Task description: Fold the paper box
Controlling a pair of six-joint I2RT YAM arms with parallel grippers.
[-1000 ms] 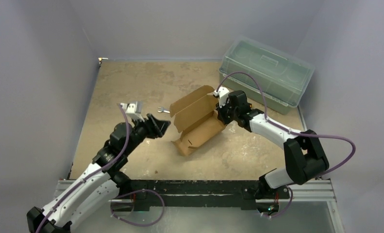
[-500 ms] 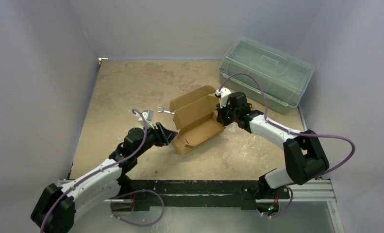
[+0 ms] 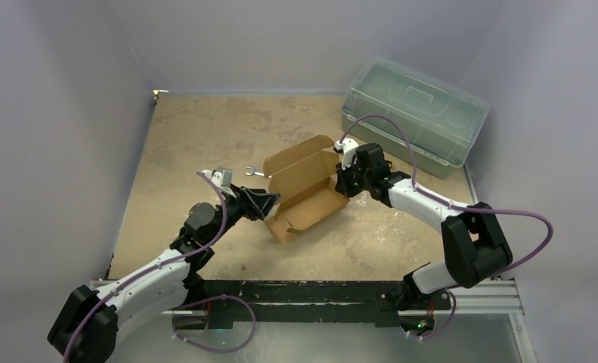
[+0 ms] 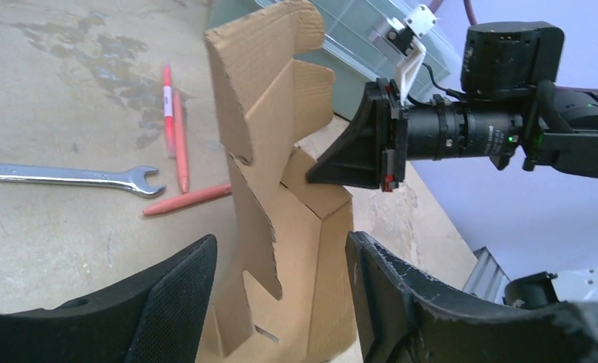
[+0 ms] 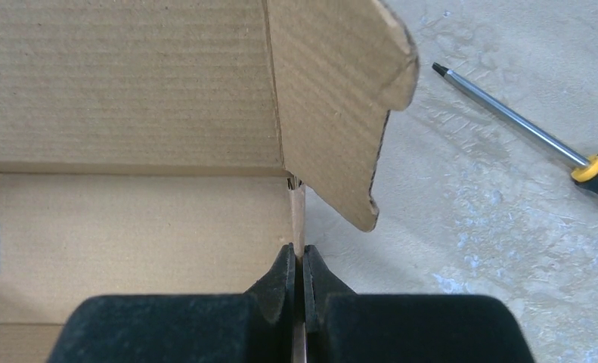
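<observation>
My left pincer (image 4: 280,253), open, straddles the paper box's (image 3: 309,206) end; my right pincer (image 5: 302,265), closed, pinches the opposite end.

**Two robot arms meet at a half-folded cardboard box**

Overhead view. A brown paper box (image 3: 302,190) sits open on a tan table (image 3: 197,128), its rear panel standing up, btwn the two grippers. The L gripper (image 3: 271,203) is at the box's left end; the R gripper (image 3: 343,184) is against its right end. A small wrench (image 3: 255,173) lies just beyond the L fingers. A green-tinted lidded bin (image 3: 414,115) stands well beyond the R fingers, apart from the box.
</observation>
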